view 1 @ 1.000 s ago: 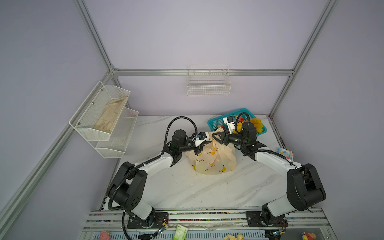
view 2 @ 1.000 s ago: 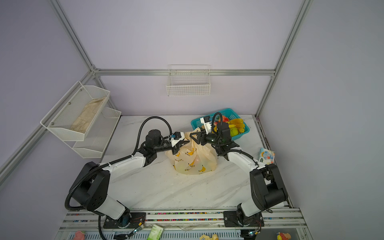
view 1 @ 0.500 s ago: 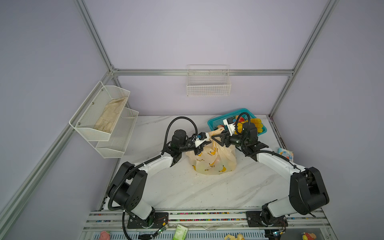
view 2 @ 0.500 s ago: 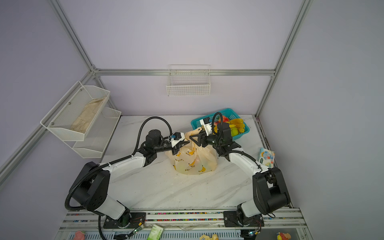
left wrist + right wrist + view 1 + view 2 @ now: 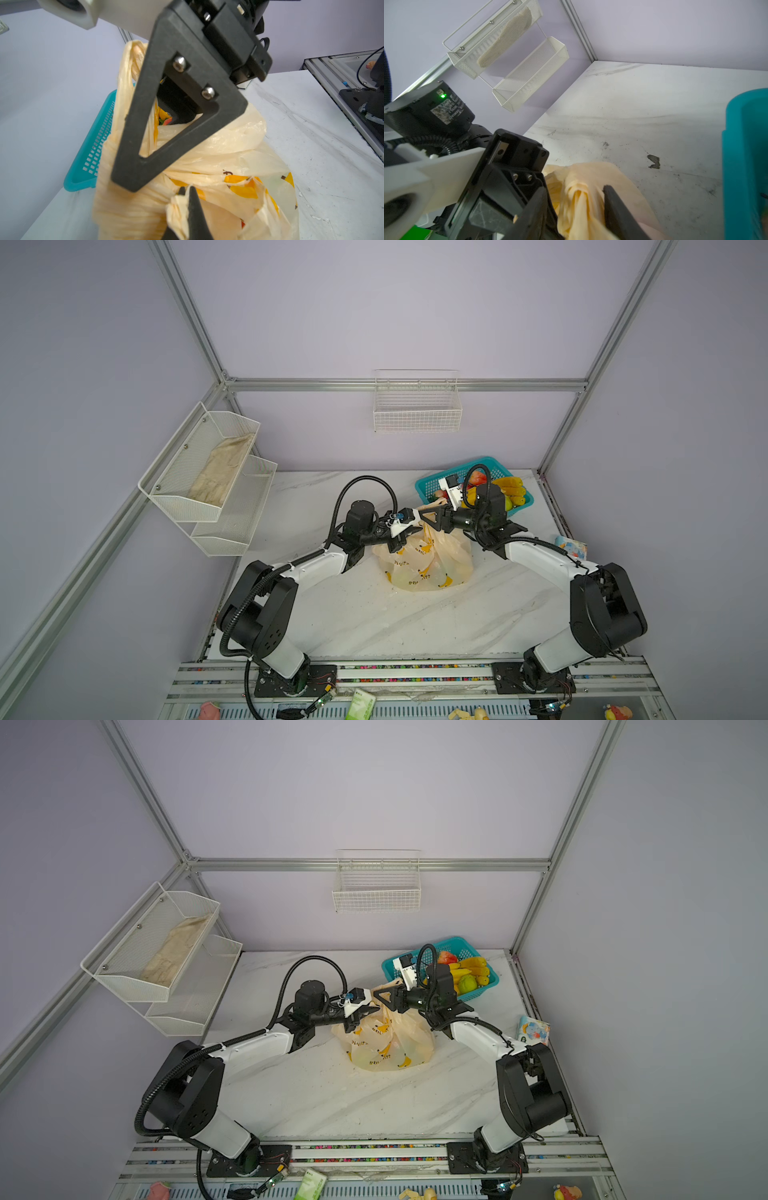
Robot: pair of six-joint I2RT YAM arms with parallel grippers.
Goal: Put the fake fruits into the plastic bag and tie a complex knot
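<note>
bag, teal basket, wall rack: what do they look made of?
Bag: thin plastic film, translucent, slightly glossy; it crinkles and bunches.
Basket: probably rigid moulded plastic; uniform teal, slotted walls.
Rack: likely white-coated metal mesh; fine perforations, wire rim.

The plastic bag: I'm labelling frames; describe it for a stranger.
At the middle of the white marble table, the plastic bag sits next to the teal basket. Unlike that rigid basket, it is soft translucent cream, printed with yellow bananas.
</note>
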